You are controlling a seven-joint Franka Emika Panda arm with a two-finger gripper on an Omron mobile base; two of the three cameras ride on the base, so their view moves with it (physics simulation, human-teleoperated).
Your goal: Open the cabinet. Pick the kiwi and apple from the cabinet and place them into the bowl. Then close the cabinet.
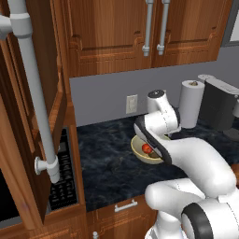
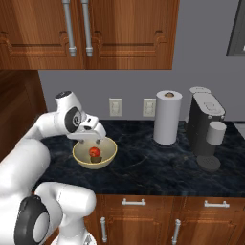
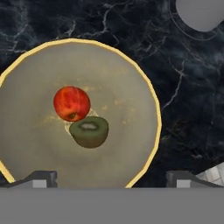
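Observation:
The cream bowl [image 3: 146,94] sits on the dark marble counter, and the red apple [image 3: 71,103] and the brown-green kiwi [image 3: 89,131] lie touching each other at its middle. My gripper [image 3: 111,181] hovers just above the bowl, open, with nothing between its fingers. In the right base view the gripper [image 2: 92,137] hangs over the bowl [image 2: 79,156] with the apple [image 2: 95,151] inside. The left base view shows the bowl [image 1: 137,152] and the apple [image 1: 146,148] partly behind my arm. The cabinet door [image 1: 18,154] stands swung open at the near left.
Two wall cabinet doors [image 2: 119,33] above the counter are shut. A paper towel roll [image 2: 167,117] and a dark coffee machine [image 2: 206,129] stand to the right of the bowl. A microwave [image 1: 63,179] sits under the open door. Low cabinets [image 2: 143,215] run below the counter edge.

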